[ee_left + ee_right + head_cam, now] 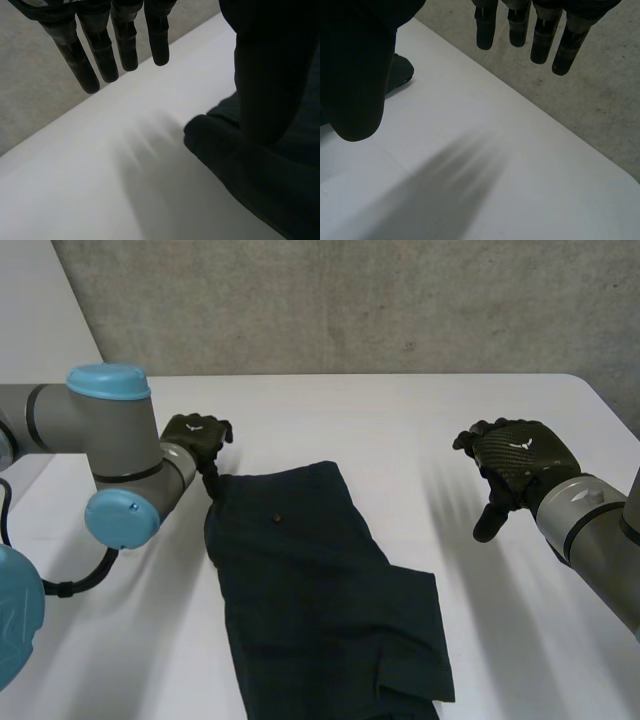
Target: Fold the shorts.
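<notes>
White table (400, 430) by grey wall (350, 300) bears shorts (320, 580); left hand (196, 435), right hand (520, 455) splayed, empty.

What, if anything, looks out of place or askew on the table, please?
The shorts lie slanted across the table, their far corner bunched into a peak at the thumb of the left hand. Nothing looks damaged or spilled.

Setting: robotics laboratory or test cell. Indicators: a bare white table (400, 420), a rough grey concrete wall (350, 300) behind its far edge, and a left arm (90, 430) and right arm (590, 515) working over it.
</notes>
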